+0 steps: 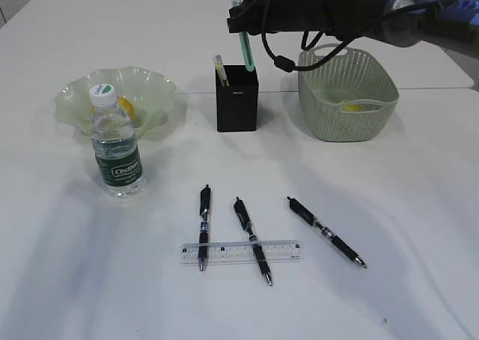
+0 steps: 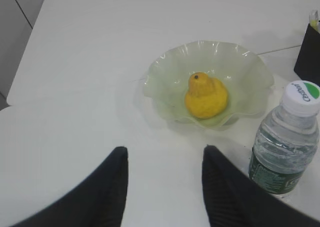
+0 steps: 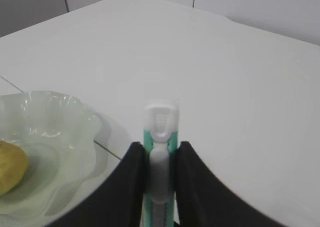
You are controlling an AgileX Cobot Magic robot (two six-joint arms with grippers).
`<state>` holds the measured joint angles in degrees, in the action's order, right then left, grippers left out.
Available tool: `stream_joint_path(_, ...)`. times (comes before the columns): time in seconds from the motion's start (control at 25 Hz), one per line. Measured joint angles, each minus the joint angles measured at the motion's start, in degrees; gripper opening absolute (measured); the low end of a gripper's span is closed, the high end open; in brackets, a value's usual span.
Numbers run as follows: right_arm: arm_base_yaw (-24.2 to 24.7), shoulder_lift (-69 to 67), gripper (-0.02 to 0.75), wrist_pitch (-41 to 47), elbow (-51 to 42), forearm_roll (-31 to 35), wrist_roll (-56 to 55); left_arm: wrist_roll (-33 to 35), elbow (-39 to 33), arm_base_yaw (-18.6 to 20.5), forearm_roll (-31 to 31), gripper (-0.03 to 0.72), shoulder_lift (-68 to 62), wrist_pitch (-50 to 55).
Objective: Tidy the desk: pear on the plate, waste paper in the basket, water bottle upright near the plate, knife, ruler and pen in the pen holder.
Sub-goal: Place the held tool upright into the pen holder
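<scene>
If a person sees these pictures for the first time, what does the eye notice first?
Probably the dark right gripper at the top, holding a teal and white knife upright over the black pen holder. Next, the yellow pear lying in the wavy green plate, left, behind the standing water bottle.

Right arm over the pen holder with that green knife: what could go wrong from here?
1. The green knife is held tilted over the pen holder; released now, it might lean on the rim or tip the cup.
2. The right gripper withdrawing could catch the basket with its hanging cable.
3. Two pens lie across the ruler, complicating that pickup.
</scene>
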<state>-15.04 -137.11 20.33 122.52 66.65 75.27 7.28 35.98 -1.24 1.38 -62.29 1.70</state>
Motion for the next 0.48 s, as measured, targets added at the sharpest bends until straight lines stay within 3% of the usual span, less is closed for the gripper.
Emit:
stream_joint_path(0.32,-1.42,-0.49,0.135,-1.87,0.00,18.73,20.91,0.00,0.00,0.00,0.00,0.341,0.00,0.00)
stream_joint_path(0.48,-1.65,-0.71,0.135,-2.64,0.00,24.47,26.94,0.00,0.00,0.00,0.00,0.341,0.00,0.00)
